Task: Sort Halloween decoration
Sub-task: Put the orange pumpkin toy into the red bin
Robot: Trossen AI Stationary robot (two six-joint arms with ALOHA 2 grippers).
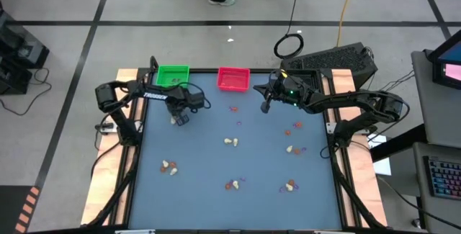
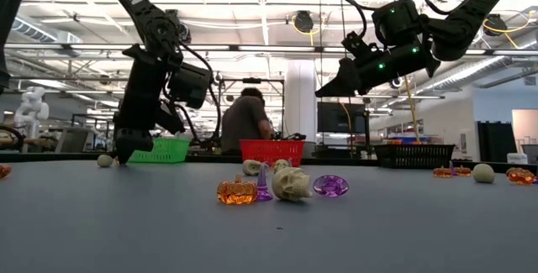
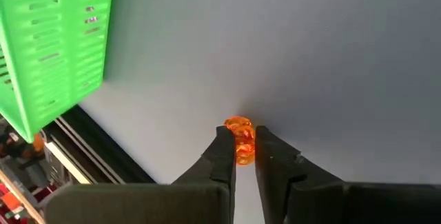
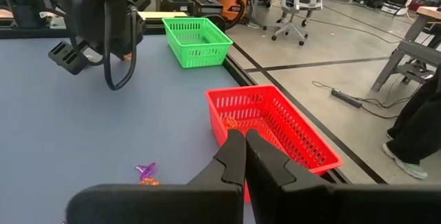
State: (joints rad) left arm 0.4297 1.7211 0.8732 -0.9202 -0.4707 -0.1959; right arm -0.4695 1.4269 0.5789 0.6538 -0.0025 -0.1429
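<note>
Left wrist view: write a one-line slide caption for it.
Left gripper closes its fingers on an orange trinket on the blue-grey table, beside the green tray.

The left arm reaches in from the tabletop's left edge and bends steeply down, its wrist pointing almost straight at the surface. The left pincer (image 3: 245,156) sits low at the tabletop, its two dark fingers (image 3: 222,156) drawn close together around a small orange trinket (image 3: 240,140), apparently pressing on it from both sides. The right arm stretches in from the right side and hangs raised above the surface. The right pincer (image 4: 246,151) is closed, fingertips together, holding nothing.
</note>
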